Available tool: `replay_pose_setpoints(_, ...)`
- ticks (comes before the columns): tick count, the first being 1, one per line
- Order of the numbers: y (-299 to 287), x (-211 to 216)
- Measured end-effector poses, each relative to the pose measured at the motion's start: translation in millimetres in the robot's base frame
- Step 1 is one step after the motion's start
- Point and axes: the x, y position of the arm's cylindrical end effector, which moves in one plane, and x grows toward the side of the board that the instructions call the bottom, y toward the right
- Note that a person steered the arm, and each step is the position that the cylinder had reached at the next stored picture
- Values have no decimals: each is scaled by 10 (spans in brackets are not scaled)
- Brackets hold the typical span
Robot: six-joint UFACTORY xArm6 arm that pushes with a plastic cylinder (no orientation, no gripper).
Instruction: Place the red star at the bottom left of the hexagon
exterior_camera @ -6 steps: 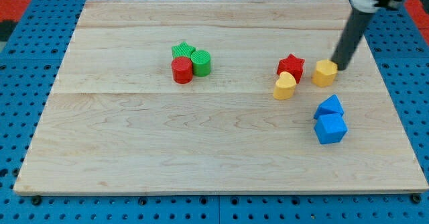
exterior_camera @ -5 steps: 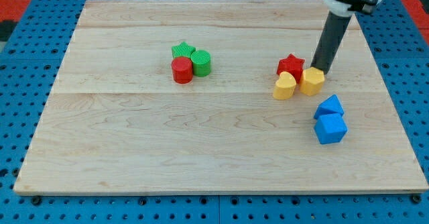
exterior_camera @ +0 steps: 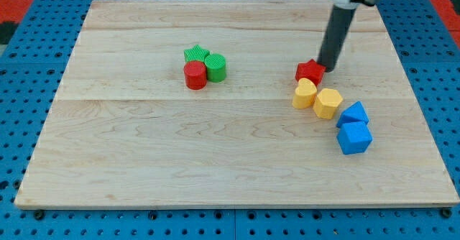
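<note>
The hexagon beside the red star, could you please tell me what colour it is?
Yellow: the hexagon shows clearly in the camera view.

A single camera view covers the scene. It looks down at a steep angle from beyond the board's near edge, facing toward the view's top. The whole wooden board (exterior_camera: 237, 161) fits in frame, with blue perforated table (exterior_camera: 21, 67) showing on all sides. Distance is moderate. The rod enters from the view's top right, cropped by the frame edge.
</note>
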Motion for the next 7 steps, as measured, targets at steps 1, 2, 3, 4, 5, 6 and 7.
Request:
replay_pose_setpoints(1,-125,37)
replay_pose_setpoints(2,-193,273)
replay_pose_setpoints(3,-207,30)
replay_pose_setpoints(4,-339,3)
replay_pose_setpoints(5,-519,279)
replay_pose_setpoints(6,-520,528)
replay_pose_setpoints(7,-535,521)
